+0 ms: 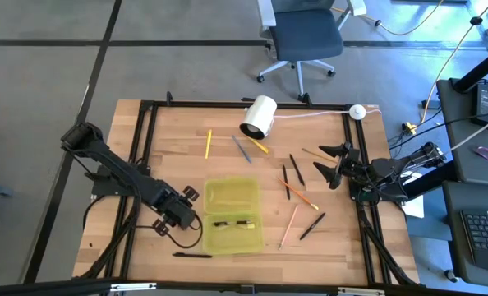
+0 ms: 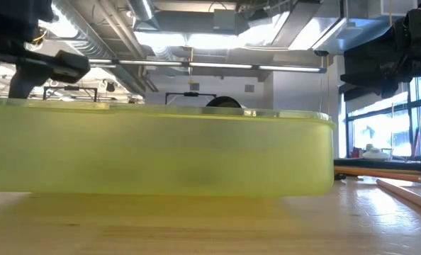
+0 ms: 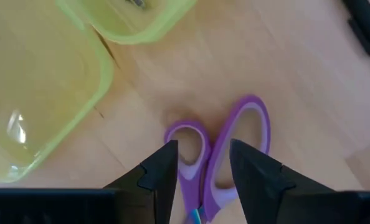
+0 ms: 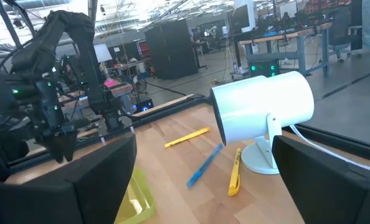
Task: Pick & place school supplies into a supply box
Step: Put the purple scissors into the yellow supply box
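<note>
The purple-handled scissors (image 3: 219,149) lie under my left gripper (image 3: 203,146), which hangs by the left side of the yellow-green supply box (image 1: 232,197) and hides them in the high view (image 1: 186,212). Two dark pens (image 1: 232,223) lie in the box's near half. Yellow (image 1: 209,144), blue (image 1: 241,150), black (image 1: 296,168), orange (image 1: 297,191) and wood-coloured (image 1: 289,226) pens and pencils lie flat on the table. My right gripper (image 1: 328,164) waits open above the table's right side, touching nothing. My left gripper is part open above the scissors, not yet gripping them, its two fingers on either side of the handles' narrow end (image 3: 203,186), where the two loops meet. Both purple loops (image 3: 247,134) stick out past the fingertips. The fingers slant down from above. A soft shadow falls on the wood beside the loops, and the scissors are still on the table.
A white cylinder with a cable (image 1: 259,117) stands at the far edge, with a small white disc (image 1: 357,112) at the far right corner. One black pen (image 1: 192,255) lies near the table's near edge. In the low view the box's wall (image 2: 161,156) fills the foreground.
</note>
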Available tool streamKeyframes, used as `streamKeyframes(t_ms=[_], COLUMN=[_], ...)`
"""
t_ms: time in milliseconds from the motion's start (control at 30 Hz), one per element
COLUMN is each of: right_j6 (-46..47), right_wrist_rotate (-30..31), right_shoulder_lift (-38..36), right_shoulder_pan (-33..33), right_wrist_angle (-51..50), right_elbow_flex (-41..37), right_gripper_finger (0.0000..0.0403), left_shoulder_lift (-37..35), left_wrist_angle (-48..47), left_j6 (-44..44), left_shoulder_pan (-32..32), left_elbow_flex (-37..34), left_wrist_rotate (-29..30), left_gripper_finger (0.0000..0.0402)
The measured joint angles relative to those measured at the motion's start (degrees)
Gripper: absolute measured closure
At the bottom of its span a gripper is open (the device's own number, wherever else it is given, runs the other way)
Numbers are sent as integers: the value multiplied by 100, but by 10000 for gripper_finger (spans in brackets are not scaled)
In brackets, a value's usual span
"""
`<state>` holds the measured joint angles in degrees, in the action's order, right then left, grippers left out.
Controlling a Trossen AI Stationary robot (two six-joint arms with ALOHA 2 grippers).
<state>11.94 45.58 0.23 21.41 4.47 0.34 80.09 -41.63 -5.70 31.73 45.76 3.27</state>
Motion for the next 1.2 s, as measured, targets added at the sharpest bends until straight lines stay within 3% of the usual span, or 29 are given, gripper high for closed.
streamKeyframes(t_ms=[600, 1200], right_j6=[-26, -25], right_wrist_rotate=[-7, -20], right_shoulder_lift=[0, 2], right_shoulder_pan=[-2, -2], right_wrist_angle=[0, 0], right_elbow_flex=[2, 1], right_gripper_finger=[27, 27], left_shoulder_lift=[78, 875], left_wrist_angle=[410, 429], left_j6=[-24, 163], left_shoulder_pan=[0, 0], left_elbow_flex=[-330, -306], left_wrist_rotate=[-101, -171], left_gripper_finger=[261, 261])
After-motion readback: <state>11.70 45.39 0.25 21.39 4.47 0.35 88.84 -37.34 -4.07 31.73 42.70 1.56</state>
